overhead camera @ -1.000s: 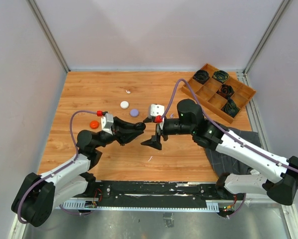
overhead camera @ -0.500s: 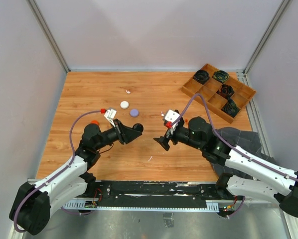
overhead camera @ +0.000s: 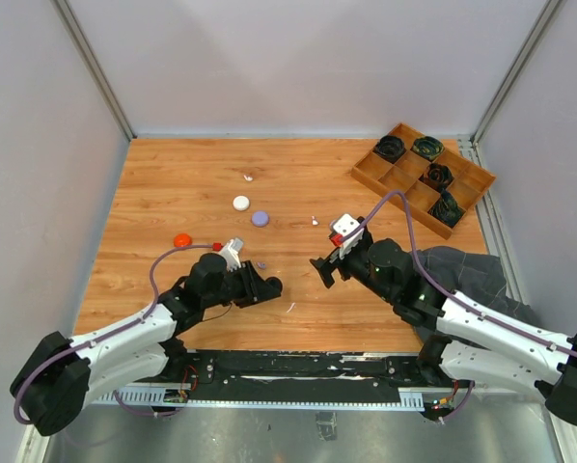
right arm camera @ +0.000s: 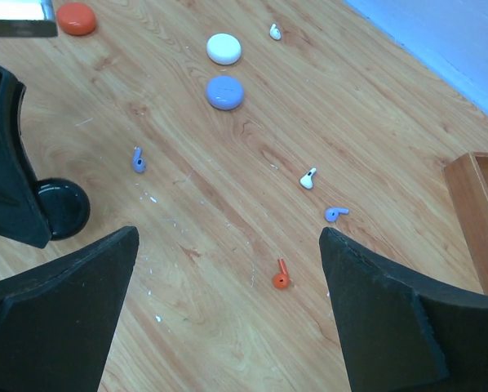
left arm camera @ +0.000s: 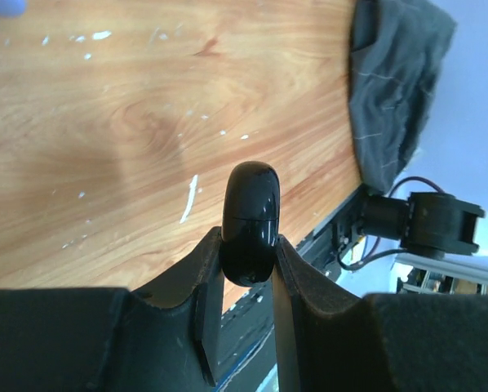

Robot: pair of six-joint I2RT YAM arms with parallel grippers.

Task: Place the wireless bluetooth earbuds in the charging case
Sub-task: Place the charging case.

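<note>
glossy black case (left arm camera: 250, 214) pinched tight in the left gripper (left arm camera: 246, 249), bottom centre of its wrist view; right gripper (right arm camera: 228, 238) spread wide, holding nothing; a purple earbud (right arm camera: 138, 159), white earbud (right arm camera: 308, 177) and orange earbud (right arm camera: 280, 278) lie loose across the middle of the wooden table (right arm camera: 391, 122); nothing looks seated yet, so i'd say nearly all the work remains.

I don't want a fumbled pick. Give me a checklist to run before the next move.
1. Left gripper shut on the black case: ok.
2. Black case lid open for loading: not ok, it looks closed.
3. Right gripper open and empty: ok.
4. Red-orange earbud lying free on the table, between the right fingers in the wrist view: ok.
5. Purple earbud apart from the red-orange earbud: ok.
</note>
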